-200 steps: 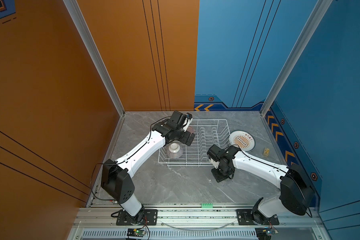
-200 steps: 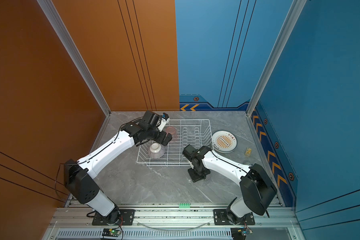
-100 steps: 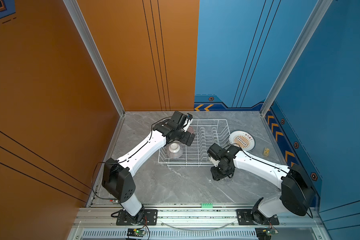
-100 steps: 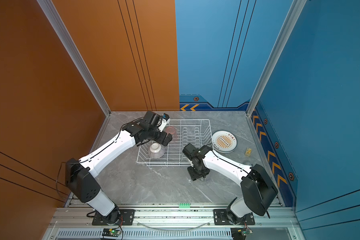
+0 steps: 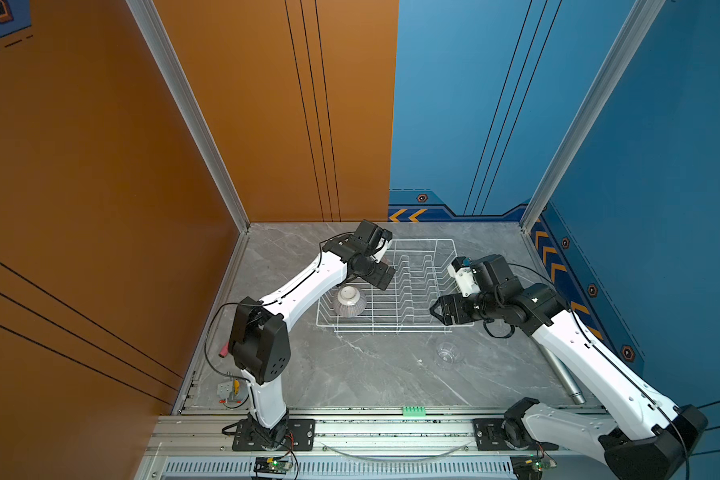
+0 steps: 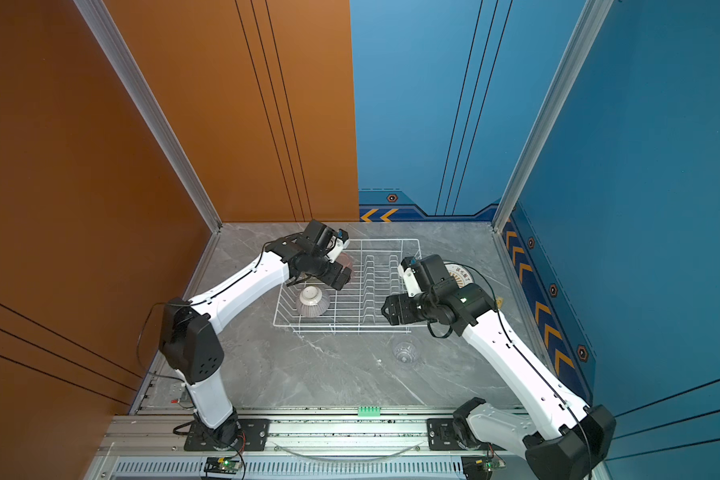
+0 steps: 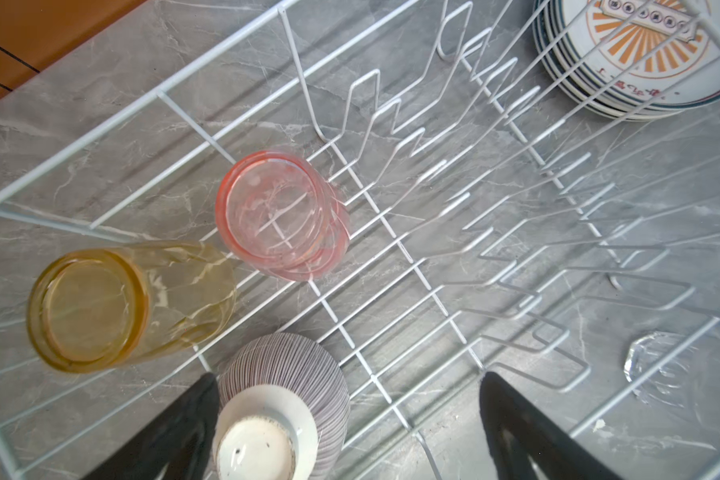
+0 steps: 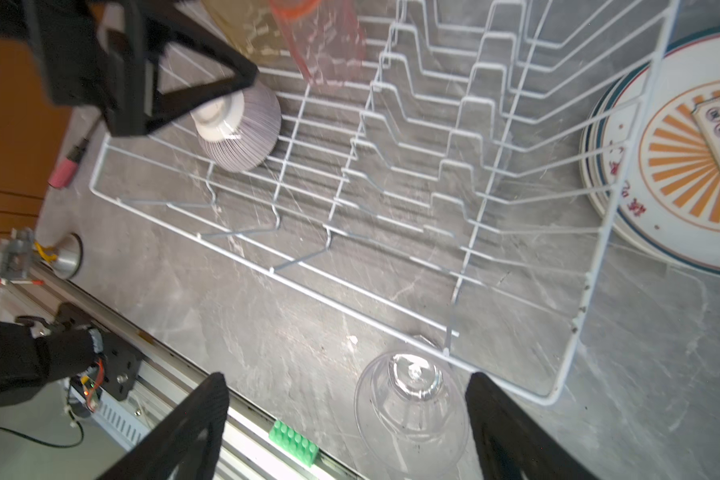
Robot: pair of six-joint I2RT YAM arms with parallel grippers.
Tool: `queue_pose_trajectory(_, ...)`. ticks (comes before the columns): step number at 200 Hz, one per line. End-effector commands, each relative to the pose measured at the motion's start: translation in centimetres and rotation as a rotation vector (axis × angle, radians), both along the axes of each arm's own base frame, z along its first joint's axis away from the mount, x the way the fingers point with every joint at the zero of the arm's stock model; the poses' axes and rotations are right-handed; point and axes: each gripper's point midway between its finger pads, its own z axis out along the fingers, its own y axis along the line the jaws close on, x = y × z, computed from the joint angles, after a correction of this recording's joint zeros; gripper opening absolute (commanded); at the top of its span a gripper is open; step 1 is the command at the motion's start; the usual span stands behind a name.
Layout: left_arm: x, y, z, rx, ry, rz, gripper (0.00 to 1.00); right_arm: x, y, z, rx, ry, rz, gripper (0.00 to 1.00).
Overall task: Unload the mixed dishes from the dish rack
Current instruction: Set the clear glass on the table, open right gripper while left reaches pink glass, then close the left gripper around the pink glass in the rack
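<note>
Partway through: the plate stack right of the dish rack and the clear tumbler off its near right corner sit on the counter, while the yellow tumbler, pink tumbler and striped bowl wait inside, and the left end effector and right end effector both gape empty.

On grey marbled tabletop: white wire dish rack, clear tumbler near its front, plate stack beside it, silver cylinder at right edge.

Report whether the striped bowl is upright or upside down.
Upside down: the striped bowl has its white foot ring up, rim on the dish rack.
</note>
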Motion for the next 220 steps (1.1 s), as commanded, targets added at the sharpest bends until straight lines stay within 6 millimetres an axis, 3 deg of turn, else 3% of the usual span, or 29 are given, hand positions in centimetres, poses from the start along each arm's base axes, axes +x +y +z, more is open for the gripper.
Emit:
queue_pose_trajectory(1,1.8,0.9,-0.1,0.035,-0.003,0.038,0.98,1.3,0.4,1.9,0.086,-0.060,0.004,0.88)
queue_pose_trajectory(54,5.0,0.5,-2.3,0.042,0.040,0.085,0.98,3.2,-1.3,2.1,0.119,-0.086,-0.055,0.88)
queue_pose_trajectory(102,6.7,-0.4,-3.8,0.037,0.074,0.082,0.98,4.3,-2.4,2.1,0.146,-0.089,-0.086,0.89)
queue_pose_trajectory(220,7.1,0.2,-6.5,0.112,0.124,0.097,0.98,5.8,-2.8,0.4,0.177,-0.049,-0.104,0.90)
